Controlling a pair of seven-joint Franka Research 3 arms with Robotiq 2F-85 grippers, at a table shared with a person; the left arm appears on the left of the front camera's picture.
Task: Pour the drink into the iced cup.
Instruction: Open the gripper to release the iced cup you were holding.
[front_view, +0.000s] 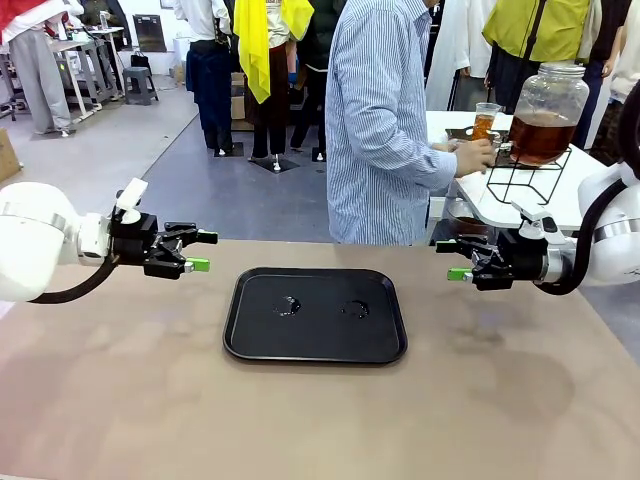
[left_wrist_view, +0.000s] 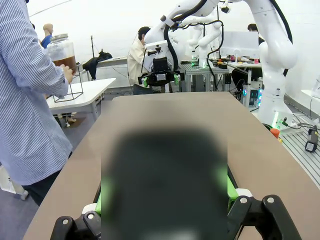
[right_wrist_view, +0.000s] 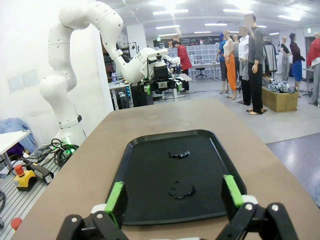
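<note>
Both hands, left hand (front_view: 202, 251) and right hand (front_view: 452, 260), are waiting spread apart beside the tray (front_view: 316, 314); the drink (front_view: 538, 135) is sitting on the far side bench (front_view: 560, 205), so a late handover is risking spills.

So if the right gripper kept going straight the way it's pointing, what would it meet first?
Probably nothing close: the open right gripper points level across the black tray, apparently above it. The first thing in that line looks to be the open left gripper opposite, though height is hard to judge.
</note>
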